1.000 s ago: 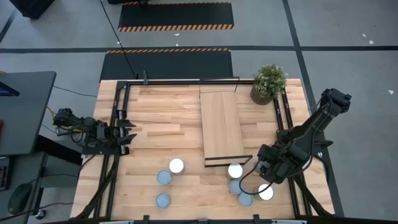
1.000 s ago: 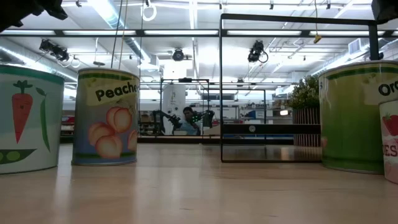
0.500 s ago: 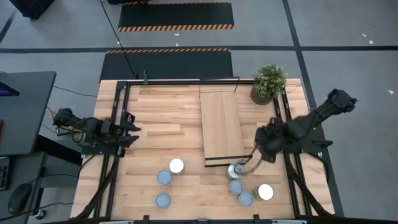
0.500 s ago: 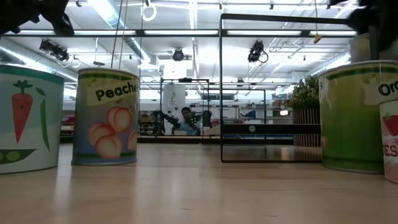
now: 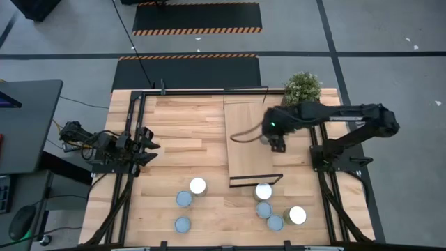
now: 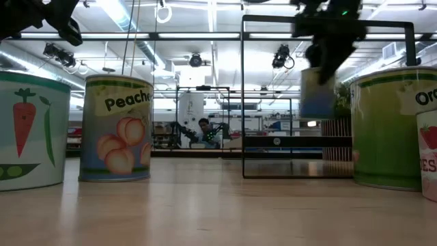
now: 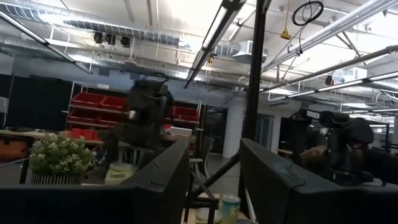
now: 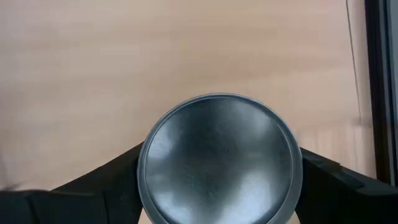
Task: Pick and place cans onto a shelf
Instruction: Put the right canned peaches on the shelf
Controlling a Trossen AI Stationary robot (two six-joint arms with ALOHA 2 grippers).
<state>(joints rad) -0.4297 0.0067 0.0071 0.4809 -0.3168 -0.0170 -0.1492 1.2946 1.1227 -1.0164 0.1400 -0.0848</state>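
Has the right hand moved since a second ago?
Yes. The right hand, shut on a can, went from the can cluster at the near edge to above the shelf, toward the plant.

Looks like an industrial lab or workshop — exposed ceiling ducts (image 7: 93, 25), strip lights (image 6: 136, 35), hazard-striped floor mats (image 5: 197, 17), and what's probably red storage bins (image 7: 93, 102) on racks.

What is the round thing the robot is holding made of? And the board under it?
The can in the right pincer looks like metal: its round top is smooth, grey and a little shiny. The shelf below looks like pale wood with faint grain lines, and its front edge is dark. Its thin black frame is probably metal wire.
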